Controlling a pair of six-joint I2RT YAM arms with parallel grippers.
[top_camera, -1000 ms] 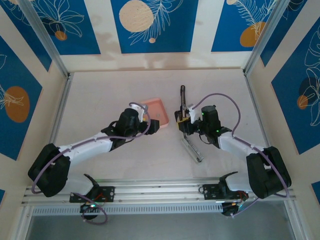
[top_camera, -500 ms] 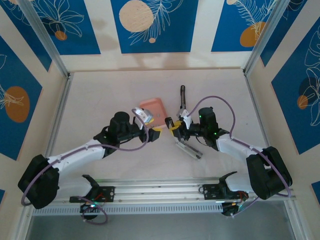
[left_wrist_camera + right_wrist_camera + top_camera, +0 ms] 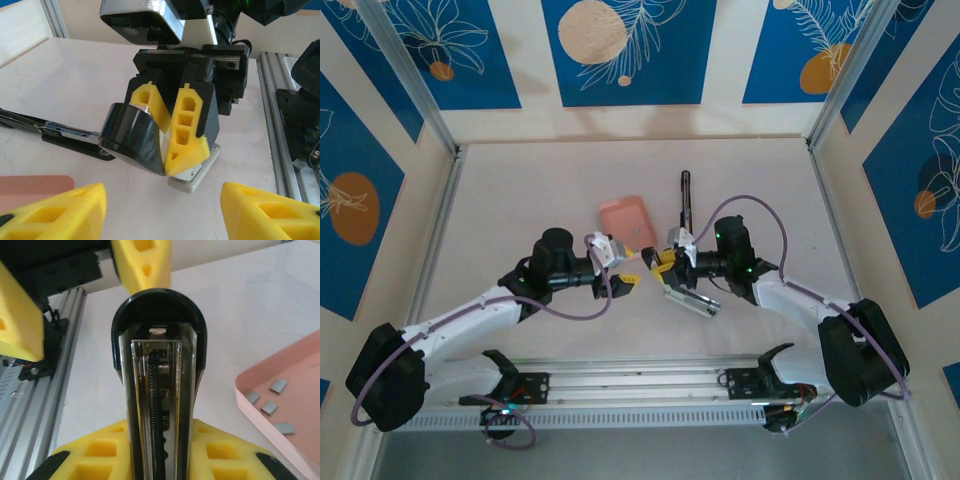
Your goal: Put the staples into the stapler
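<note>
The stapler (image 3: pixel 686 195) is swung open, its grey base (image 3: pixel 693 301) in the air. My right gripper (image 3: pixel 661 262) is shut on the stapler's black head (image 3: pixel 131 137). The right wrist view looks down the open magazine channel (image 3: pixel 157 385) with its spring, held between my yellow fingers (image 3: pixel 222 455). Several small grey staples (image 3: pixel 269 407) lie in the pink tray (image 3: pixel 305 390). My left gripper (image 3: pixel 626 284) faces the stapler's head from a short way off. It is open with nothing between its fingers (image 3: pixel 55 210).
The pink tray (image 3: pixel 628 221) sits just behind the two grippers. The aluminium rail (image 3: pixel 640 380) runs along the near edge of the table, and white frame walls (image 3: pixel 440 230) bound the sides. Purple cables loop over both arms.
My left gripper has pulled back from over the pink tray toward the near side and turned to face the stapler. My right gripper has shifted left and nearer with the stapler head.
</note>
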